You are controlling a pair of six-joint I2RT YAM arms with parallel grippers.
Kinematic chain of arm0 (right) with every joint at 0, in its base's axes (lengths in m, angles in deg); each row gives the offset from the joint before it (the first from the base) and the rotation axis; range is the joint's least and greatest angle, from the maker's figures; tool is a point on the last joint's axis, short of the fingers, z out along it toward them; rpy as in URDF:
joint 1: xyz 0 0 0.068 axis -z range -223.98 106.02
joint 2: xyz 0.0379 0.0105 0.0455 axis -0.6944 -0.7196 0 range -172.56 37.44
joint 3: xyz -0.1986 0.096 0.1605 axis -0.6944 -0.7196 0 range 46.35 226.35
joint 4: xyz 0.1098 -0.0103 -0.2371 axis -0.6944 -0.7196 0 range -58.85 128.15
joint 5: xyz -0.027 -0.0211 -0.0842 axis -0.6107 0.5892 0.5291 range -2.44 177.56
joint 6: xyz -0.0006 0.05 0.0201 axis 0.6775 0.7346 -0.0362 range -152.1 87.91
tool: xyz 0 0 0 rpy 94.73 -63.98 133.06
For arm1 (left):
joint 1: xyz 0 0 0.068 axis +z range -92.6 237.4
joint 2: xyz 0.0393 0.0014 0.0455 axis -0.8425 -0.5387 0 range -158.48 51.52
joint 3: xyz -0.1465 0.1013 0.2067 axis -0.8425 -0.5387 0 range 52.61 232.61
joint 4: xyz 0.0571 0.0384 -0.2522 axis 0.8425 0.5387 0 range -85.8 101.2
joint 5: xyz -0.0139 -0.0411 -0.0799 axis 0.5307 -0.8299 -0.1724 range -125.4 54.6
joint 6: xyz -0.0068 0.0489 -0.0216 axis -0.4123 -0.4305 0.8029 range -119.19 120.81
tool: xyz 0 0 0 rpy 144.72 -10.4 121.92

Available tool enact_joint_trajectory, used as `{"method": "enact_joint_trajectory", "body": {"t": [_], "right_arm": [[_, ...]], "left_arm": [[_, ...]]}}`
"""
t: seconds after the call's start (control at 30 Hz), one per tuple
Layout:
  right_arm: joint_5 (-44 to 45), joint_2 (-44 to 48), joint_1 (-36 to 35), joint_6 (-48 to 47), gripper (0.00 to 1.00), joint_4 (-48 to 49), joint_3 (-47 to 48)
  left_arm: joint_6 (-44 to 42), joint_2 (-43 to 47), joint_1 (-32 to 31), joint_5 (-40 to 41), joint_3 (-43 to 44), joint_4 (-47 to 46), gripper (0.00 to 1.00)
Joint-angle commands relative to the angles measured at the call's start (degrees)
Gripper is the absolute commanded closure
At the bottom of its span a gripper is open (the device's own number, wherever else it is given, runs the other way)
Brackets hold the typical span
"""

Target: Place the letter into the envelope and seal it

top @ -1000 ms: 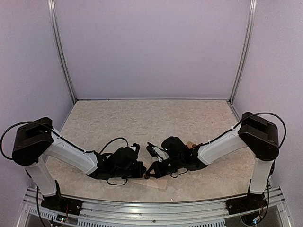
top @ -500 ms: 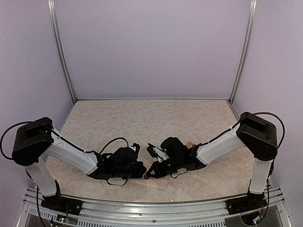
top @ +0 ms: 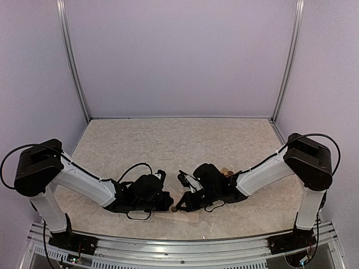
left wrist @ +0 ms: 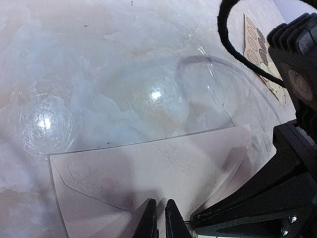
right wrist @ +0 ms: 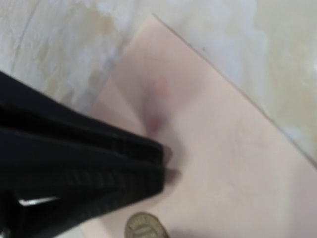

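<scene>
The envelope (left wrist: 148,173) lay flat on the table (top: 168,140) near its front edge, between my two arms. My left gripper (left wrist: 161,218) was clenched almost tight, its tips low over the envelope; I could not tell whether any paper sat between them. My right gripper (right wrist: 162,167) was closed, its tip pressing down on the envelope's pink face. A round gold sticker (right wrist: 146,229) sat just beside that tip. The sticker sheet (left wrist: 258,47) lay apart, farther back.
</scene>
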Motion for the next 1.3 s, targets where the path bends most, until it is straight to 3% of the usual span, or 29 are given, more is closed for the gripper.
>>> {"method": "enact_joint_trajectory", "body": {"t": [0.0,0.23,0.37,0.4,0.5,0.6,0.7,0.77,1.03,1.27], "right_arm": [[2.56,0.97,0.55,0.4,1.0,-5.41,-3.03],[1.83,4.92,0.47,-0.04,1.0,-5.5,-4.2],[3.26,11.31,0.47,-1.97,0.99,-8.72,-3.83],[4.07,13.21,0.49,-2.79,0.93,-10.15,-3.43],[7.12,18.08,0.61,-5.5,0.56,-14.87,-1.43],[9.93,21.06,1.47,-8.6,0.25,-19.79,1.28],[11.76,22.56,3.99,-11.28,0.09,-22.01,2.97],[12.42,22.9,6.89,-12.75,0.06,-22.1,3.24],[13.81,25.47,26.36,-19.56,0.03,-16.12,-1.86],[12.0,31.52,47.12,-27.56,0.02,-7.11,-9.48]], "left_arm": [[-0.8,-1.07,-0.4,0.79,-1.3,7.63,0.93],[-0.81,0.66,-0.33,2.2,-0.64,8.82,0.9],[-1.97,7.03,-0.31,6.01,0.94,13.0,0.66],[-2.49,9.76,-0.18,7.52,1.68,14.61,0.58],[-4.37,15.13,0.95,10.93,3.71,19.42,0.31],[-6.77,20.58,4.47,10.3,4.09,20.62,0.16],[-10.5,24.54,10.09,7.49,2.8,18.75,0.09],[-13.84,25.74,14.66,5.11,1.98,16.72,0.06],[-23.97,24.74,40.03,-4.19,-4.72,1.91,0.02],[-24.93,25.95,60.18,-4.27,-12.76,-12.7,0.01]]}}
